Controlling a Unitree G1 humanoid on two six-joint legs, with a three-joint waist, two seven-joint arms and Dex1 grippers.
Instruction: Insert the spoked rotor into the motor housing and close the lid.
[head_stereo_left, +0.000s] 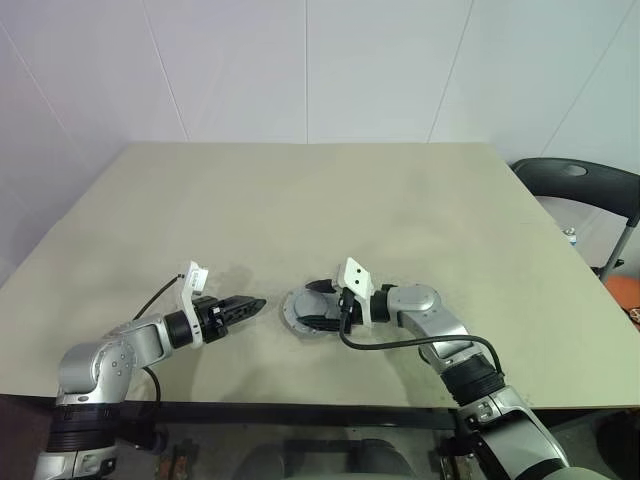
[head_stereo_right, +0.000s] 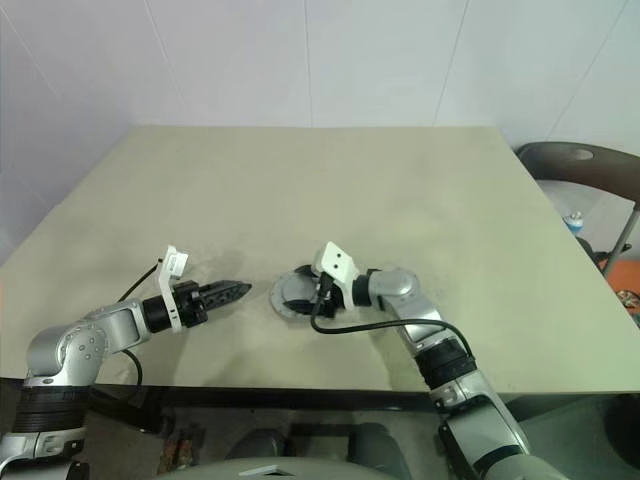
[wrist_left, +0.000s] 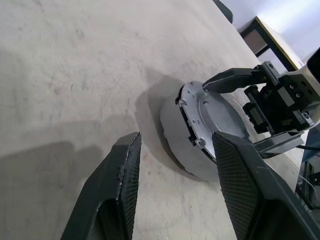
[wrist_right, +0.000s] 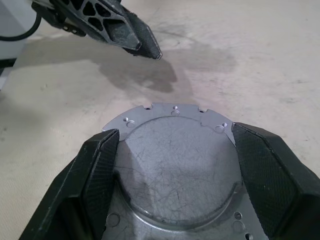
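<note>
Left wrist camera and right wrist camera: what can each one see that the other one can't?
Left wrist view alone: the thick side of the housing under the round grey metal lid, with the right pincer straddling it, and a dark table edge far off. Right wrist view alone: the scratches on the lid's flat top, and the left pincer hanging apart above the table. Both: the lid and the beige table.

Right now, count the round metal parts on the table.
2 in sight: the housing and the lid on top of it, together a thick grey drum on the table near the front edge, between the right pincer's fingers. Other parts may be hidden inside it.
</note>
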